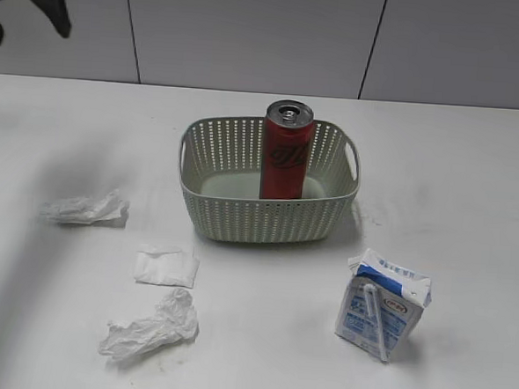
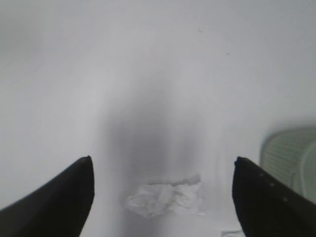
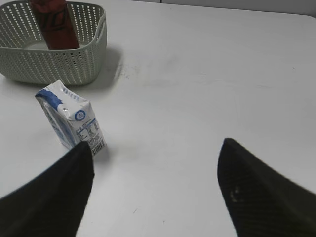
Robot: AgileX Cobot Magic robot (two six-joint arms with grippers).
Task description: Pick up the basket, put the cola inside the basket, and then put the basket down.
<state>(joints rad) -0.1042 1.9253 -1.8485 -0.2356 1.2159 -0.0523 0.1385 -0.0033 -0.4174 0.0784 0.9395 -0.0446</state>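
The pale sage-green basket (image 1: 240, 218) stands on the white table at the middle. The red cola can (image 1: 285, 152) stands upright inside it, just right of the middle. Both also show in the right wrist view, the basket (image 3: 59, 64) at top left with the cola (image 3: 55, 24) in it. A corner of the basket (image 2: 291, 158) shows at the right edge of the left wrist view. My left gripper (image 2: 163, 163) is open and empty, high above the table's left side; its dark tip shows in the exterior view (image 1: 29, 0). My right gripper (image 3: 155, 145) is open and empty above bare table.
A blue-and-white carton with a straw (image 1: 382, 303) stands front right, close to my right gripper's left finger (image 3: 71, 121). Crumpled tissues lie at left (image 1: 87, 208), (image 1: 165, 265), (image 1: 150, 329); one lies below my left gripper (image 2: 165, 199).
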